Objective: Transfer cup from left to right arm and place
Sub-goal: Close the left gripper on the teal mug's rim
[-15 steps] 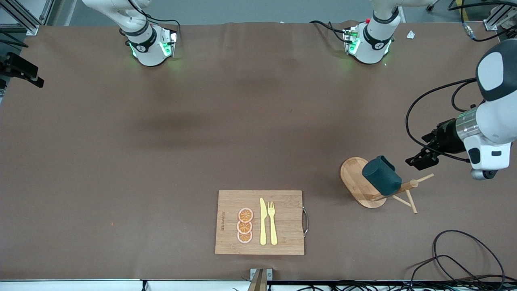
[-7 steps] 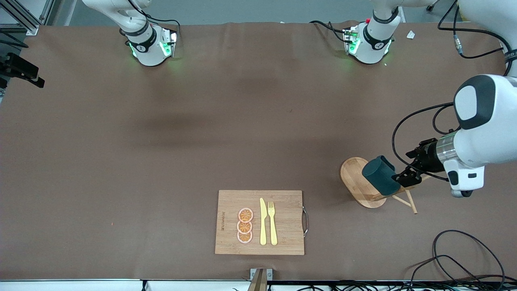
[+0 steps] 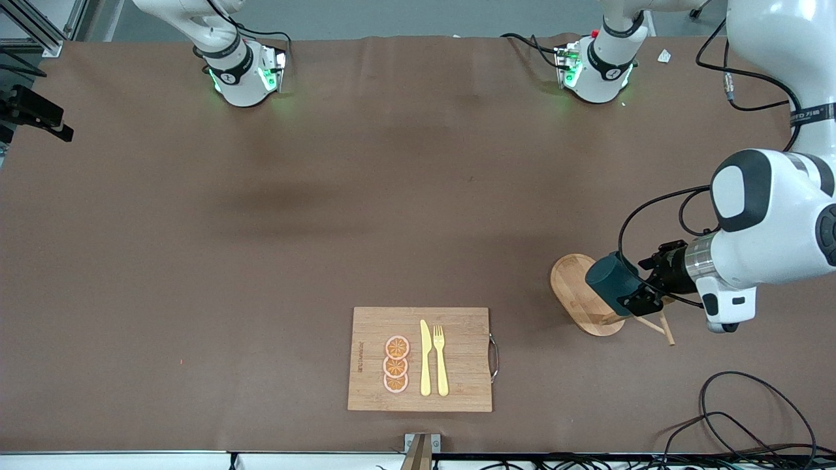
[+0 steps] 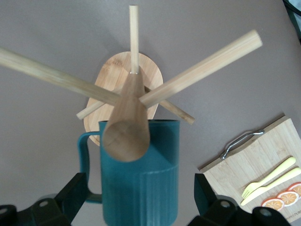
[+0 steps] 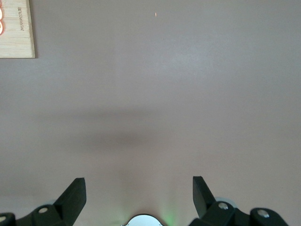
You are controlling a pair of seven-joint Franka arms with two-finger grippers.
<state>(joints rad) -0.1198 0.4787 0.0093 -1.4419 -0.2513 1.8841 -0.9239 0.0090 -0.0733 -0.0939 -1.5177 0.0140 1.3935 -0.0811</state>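
Note:
The dark teal cup [image 3: 609,284] hangs tilted on a peg of a wooden mug tree [image 3: 575,290] toward the left arm's end of the table. My left gripper [image 3: 635,287] is open, its two black fingers standing on either side of the cup body. In the left wrist view the cup [image 4: 157,188] fills the space between the fingers [image 4: 75,188], a small gap shows on each side, and its handle points toward one finger. The tree's post [image 4: 126,136] stands beside the cup's mouth. My right gripper [image 5: 138,186] is open with nothing in it, over bare table near its own base.
A bamboo cutting board [image 3: 457,352] lies near the front edge, carrying a yellow knife and fork [image 3: 433,359] and orange slices [image 3: 396,365]. Black cables [image 3: 751,411] loop at the table corner by the left arm. The tree's pegs [image 4: 202,66] spread around the cup.
The left arm has swung in toward the mug tree; its open gripper went from beside the cup to straddling it. The cup has not moved.

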